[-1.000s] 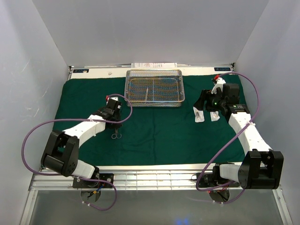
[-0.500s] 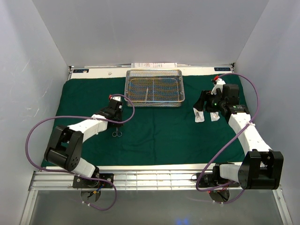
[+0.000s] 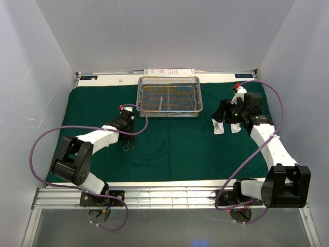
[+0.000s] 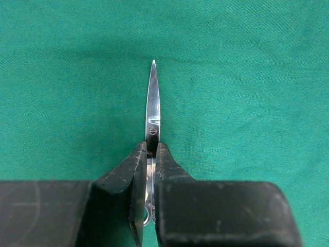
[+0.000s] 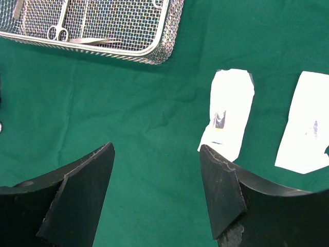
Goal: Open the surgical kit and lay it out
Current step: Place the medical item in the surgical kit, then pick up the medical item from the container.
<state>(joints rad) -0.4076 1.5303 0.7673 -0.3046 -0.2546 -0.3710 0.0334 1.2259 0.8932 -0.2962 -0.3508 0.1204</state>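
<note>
Left end effector (image 4: 152, 150) clamps scissors (image 4: 153, 98) near their pivot, green cloth wrap (image 4: 247, 77) behind; my right end effector (image 5: 157, 149) gapes, two white packets (image 5: 230, 116) at frame's upper right.

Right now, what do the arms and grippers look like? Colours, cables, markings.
The left arm and right arm have white links with black joint housings. A purple cable loops along each arm, and there is a small red tab near each wrist. The left gripper and right gripper have matte black, wedge-shaped fingers. No markings are legible.
</note>
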